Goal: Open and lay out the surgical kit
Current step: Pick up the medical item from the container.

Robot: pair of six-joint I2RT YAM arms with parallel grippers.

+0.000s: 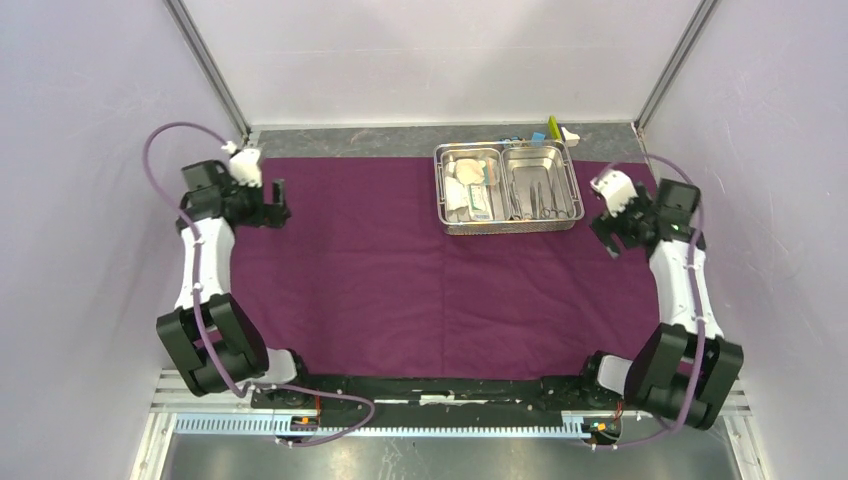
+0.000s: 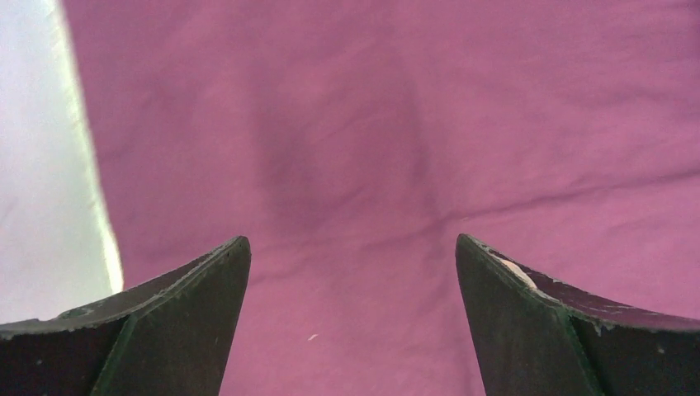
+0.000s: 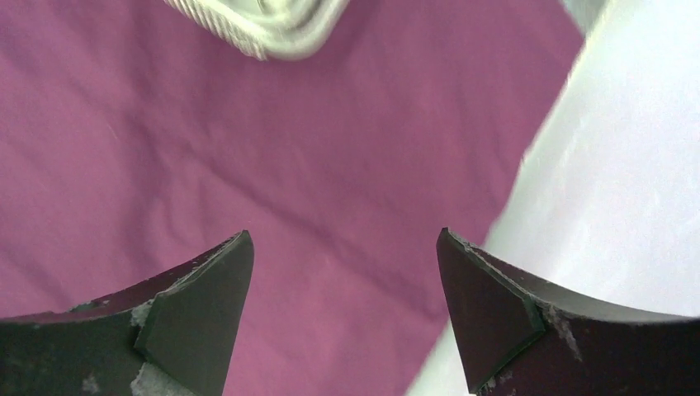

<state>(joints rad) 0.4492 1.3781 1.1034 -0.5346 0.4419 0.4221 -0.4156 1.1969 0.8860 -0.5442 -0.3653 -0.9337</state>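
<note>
**Inspector:** Right gripper (image 1: pixel 606 238) first. State?

**Assistant:** Fingers spread wide, nothing between them. It hangs over the right edge of the cloth (image 1: pixel 380 290), which lies flat and opened out across the table.

**Inspector:** And what lies nearest to it?

**Assistant:** The tray (image 1: pixel 510 229), upper right of the overhead frame, resting on the cloth. It sits just left of the right gripper and a little higher in the frame. The wrist view confirms this: one tray corner shows at the top edge, beyond the fingertips.

**Inspector:** Orientation?

**Assistant:** The tray's long axis runs left to right across the frame. Its right compartment holds the instruments (image 1: pixel 540 195), their long axes running top to bottom. The left compartment holds a white packet (image 1: pixel 480 203) and pale pads (image 1: pixel 466 172). Nothing is laid out on the cloth yet.

**Inspector:** Left gripper (image 1: pixel 280 205)?

**Assistant:** Also spread and empty, over the cloth's upper left corner, well apart from the tray.

**Inspector:** Judgement?

**Assistant:** The right arm is plainly nearer. A reach up and left in the frame would bring it to the instrument compartment, and its fingers would need to close across the instruments' length.

**Inspector:** Anything else?

**Assistant:** Small coloured blocks (image 1: pixel 545 130) beyond the tray's far rim, off the cloth.
</note>
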